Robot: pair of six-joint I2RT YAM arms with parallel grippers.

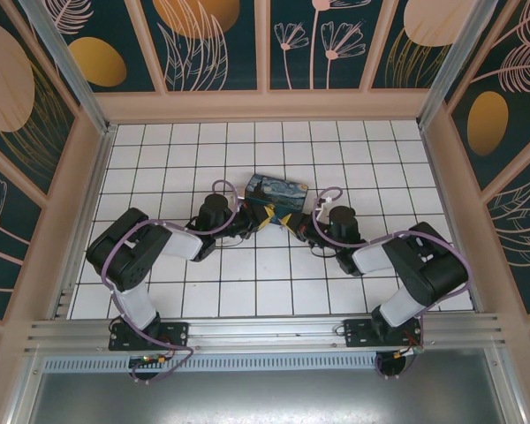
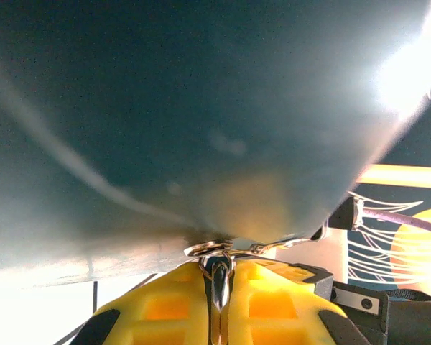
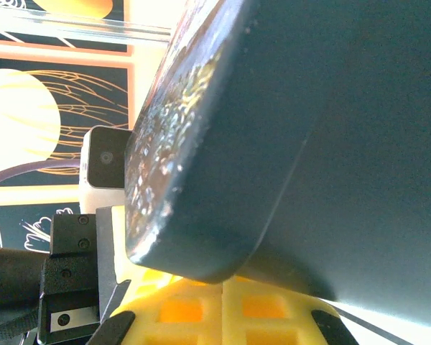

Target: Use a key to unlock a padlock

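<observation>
My left gripper (image 2: 220, 277) is shut on the silvery padlock, pinched between its yellow fingers (image 2: 161, 309). The shackle at the padlock's top lies against the front side of the dark starry-painted box (image 2: 201, 108). My right gripper (image 3: 223, 282) is shut, its yellow fingers (image 3: 179, 313) pressed together right under a corner of the box (image 3: 294, 129). From above, the left gripper (image 1: 265, 217) and the right gripper (image 1: 292, 222) meet at the near edge of the box (image 1: 276, 187). The padlock is in view.
White tiled floor (image 1: 247, 283) surrounds the arms, fenced by patterned walls (image 1: 212, 44) and a metal rail (image 1: 265, 331) at the near edge. The right arm's black wrist (image 2: 395, 313) sits close beside my left fingers. The left arm's white camera housing (image 3: 104, 162) faces the right wrist.
</observation>
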